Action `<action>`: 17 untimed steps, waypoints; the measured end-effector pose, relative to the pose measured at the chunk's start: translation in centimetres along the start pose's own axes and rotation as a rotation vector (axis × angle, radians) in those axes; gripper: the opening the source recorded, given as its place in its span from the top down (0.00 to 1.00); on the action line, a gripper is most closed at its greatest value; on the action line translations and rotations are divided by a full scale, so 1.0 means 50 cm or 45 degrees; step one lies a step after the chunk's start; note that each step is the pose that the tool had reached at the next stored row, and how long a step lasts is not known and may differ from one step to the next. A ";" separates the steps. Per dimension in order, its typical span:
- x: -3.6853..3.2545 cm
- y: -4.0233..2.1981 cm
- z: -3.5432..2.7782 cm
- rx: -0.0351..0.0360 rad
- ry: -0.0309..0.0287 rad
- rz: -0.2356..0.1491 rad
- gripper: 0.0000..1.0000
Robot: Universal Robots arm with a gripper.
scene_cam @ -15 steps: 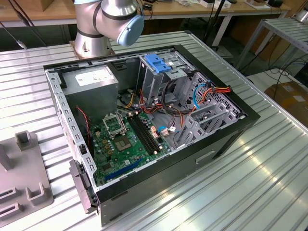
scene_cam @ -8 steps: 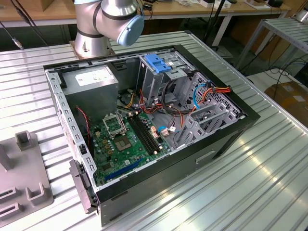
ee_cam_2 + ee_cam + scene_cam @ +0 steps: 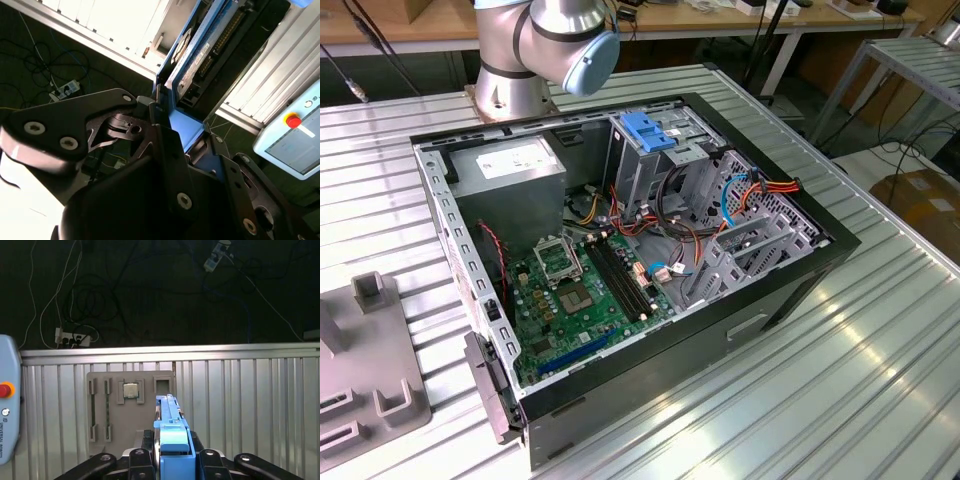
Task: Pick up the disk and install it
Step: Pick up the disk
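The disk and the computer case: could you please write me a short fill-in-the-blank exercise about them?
1. The gripper is ____ on the disk.
2. The disk's carrier rails are ____ in colour.
3. In the exterior view, the motherboard inside the computer case is ____ in colour.
Missing words: shut; blue; green.

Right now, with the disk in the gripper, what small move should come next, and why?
Probably swing the disk toward the open computer case: the gripper is shut on it, edge-on, and the first wrist view faces the grey fixture tray, not the case.
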State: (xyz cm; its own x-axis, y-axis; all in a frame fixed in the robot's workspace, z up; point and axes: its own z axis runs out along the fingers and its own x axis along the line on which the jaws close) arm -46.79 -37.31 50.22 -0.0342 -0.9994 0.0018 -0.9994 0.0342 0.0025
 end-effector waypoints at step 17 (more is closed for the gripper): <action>-0.002 -0.059 0.000 -0.0001 0.0000 0.000 0.63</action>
State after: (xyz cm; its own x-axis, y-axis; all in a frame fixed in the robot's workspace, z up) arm -43.83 -37.30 50.19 -0.0343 -0.9994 0.0018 -0.9994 0.0343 0.0026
